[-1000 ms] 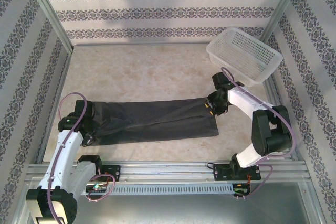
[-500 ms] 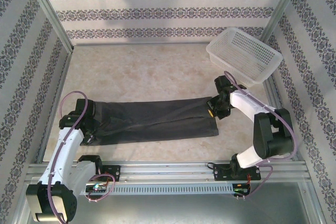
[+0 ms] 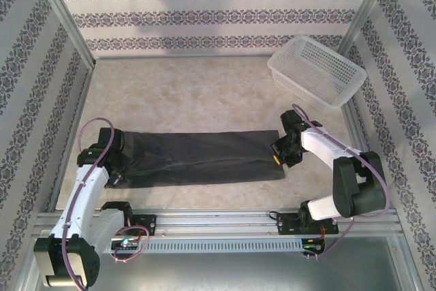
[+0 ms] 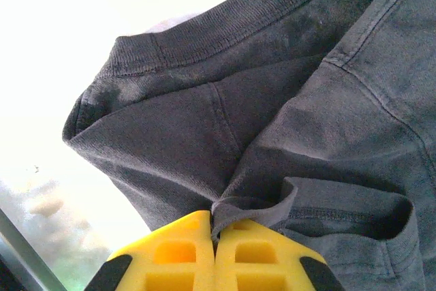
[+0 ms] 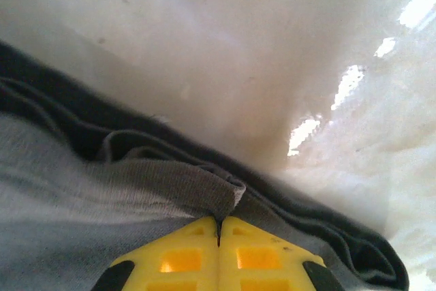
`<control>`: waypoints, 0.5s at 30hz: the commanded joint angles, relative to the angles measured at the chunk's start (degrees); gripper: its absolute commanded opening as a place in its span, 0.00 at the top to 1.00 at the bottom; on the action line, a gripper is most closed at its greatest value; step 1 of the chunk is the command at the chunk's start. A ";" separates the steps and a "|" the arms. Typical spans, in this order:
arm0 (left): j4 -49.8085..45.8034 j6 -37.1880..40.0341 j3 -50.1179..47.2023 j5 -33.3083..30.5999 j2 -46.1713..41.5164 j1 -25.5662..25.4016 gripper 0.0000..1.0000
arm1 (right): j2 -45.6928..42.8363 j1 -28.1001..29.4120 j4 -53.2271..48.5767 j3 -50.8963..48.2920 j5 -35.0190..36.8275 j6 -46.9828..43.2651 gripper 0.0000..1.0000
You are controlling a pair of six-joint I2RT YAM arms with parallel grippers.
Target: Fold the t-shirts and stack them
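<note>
Left gripper [image 4: 215, 228] and right gripper [image 5: 219, 226] each pinched opposite ends of the t-shirt [image 3: 204, 156], soft, light cloth likely best held by its edges.

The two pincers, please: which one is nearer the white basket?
The right pincer, shut on the right-hand end of the t-shirt, with the basket just beyond it. The left pincer grips the opposite end, far from the basket.
</note>
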 commanded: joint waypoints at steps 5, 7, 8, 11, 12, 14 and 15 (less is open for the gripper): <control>-1.05 -0.26 1.05 0.25 -0.33 0.54 1.00 | 0.59 -0.88 -0.37 3.30 3.33 -5.04 0.72; -1.36 -0.58 1.45 0.44 -0.63 0.54 0.95 | -0.46 -0.51 -0.29 4.40 4.23 -6.14 0.69; -1.33 -0.42 1.96 0.54 -0.81 0.59 0.83 | -0.95 -0.24 0.00 4.99 4.60 -6.78 0.69; -0.80 1.25 6.39 0.60 -0.34 0.54 0.52 | -2.12 1.89 0.77 7.39 5.52 -9.35 0.70; -0.87 2.01 8.79 0.33 0.47 0.54 0.50 | -2.48 3.03 1.42 7.96 5.85 -10.17 0.71; -0.10 3.89 13.30 0.42 3.00 0.54 0.50 | -2.77 5.31 3.52 8.78 6.61 -11.27 0.73; 0.13 4.55 15.64 0.37 4.56 0.55 0.50 | -2.48 6.28 5.49 8.87 6.22 -11.86 0.75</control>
